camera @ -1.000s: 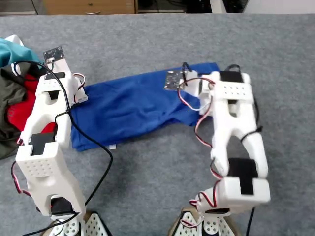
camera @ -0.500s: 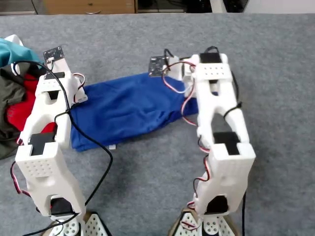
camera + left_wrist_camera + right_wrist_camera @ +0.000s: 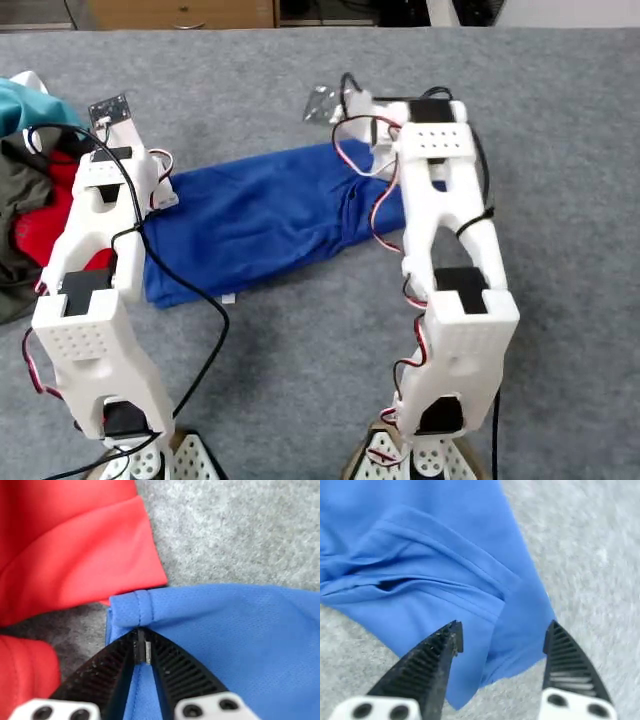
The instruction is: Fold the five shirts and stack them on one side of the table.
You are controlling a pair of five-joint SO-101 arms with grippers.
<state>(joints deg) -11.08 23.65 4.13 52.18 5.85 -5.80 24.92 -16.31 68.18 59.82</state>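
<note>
Your right arm has swung left and away from you over the last second, from the right end of the blue shirt (image 3: 260,220) to its far edge; your left arm has stayed put. The right gripper (image 3: 503,632) now hangs with its jaws spread wide over a creased, doubled-over part of the shirt near its edge, holding nothing.

Your left gripper (image 3: 142,647) is clamped on the hem at the shirt's left end, fingertips pinched together over the fabric. A red shirt (image 3: 70,545) lies just beside that corner.

The blue shirt is stretched sideways across the grey worktop (image 3: 560,150) between the two arms, with a wrinkle running across it near the right arm. At the worktop's left edge the red shirt sits heaped with a teal shirt (image 3: 25,100) and a dark shirt (image 3: 20,190).
</note>
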